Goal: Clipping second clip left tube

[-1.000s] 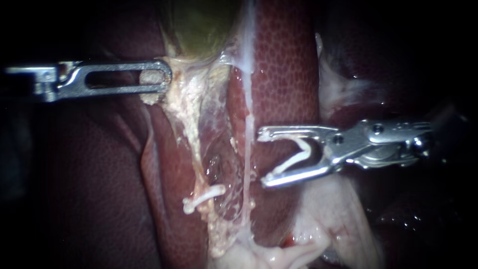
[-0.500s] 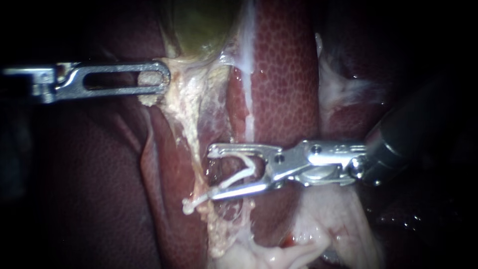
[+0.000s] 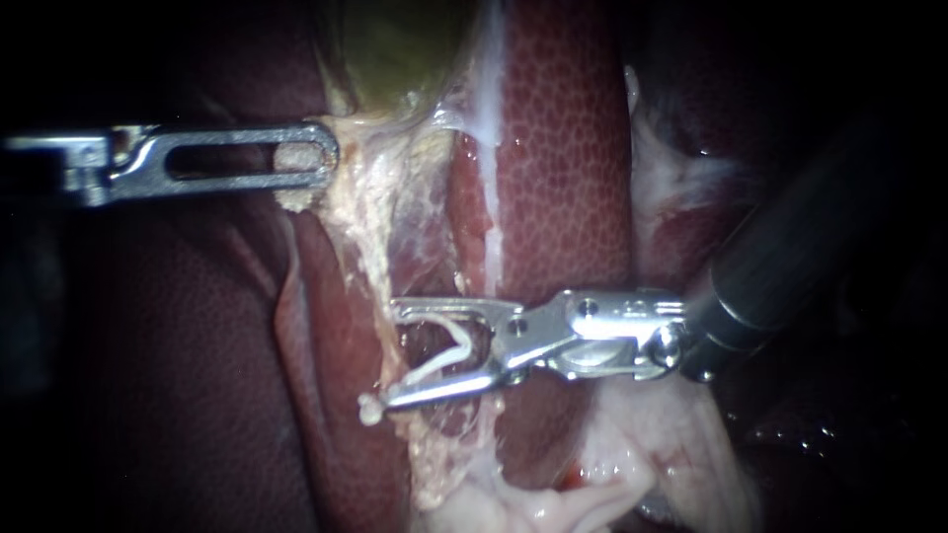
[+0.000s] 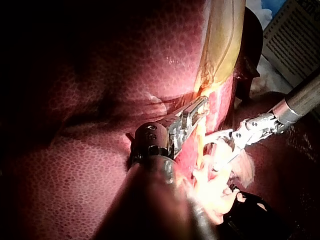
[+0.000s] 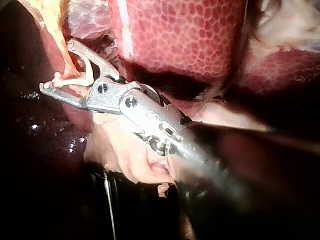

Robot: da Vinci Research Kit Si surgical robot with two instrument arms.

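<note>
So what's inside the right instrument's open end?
A white clip, legs spread, with the left tube crossing between its tips. The instrument's lower side covers most of the clip already on that tube; only one end shows.

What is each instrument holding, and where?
Left instrument: the pale tissue just below the gallbladder. Right instrument: an open clip, by its two legs.

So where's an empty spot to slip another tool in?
Bare liver above the right instrument, and the dark stretch under the left instrument, which grips the pale tissue just below the gallbladder. It's crowded at the left tube, where the right instrument holds a clip.
</note>
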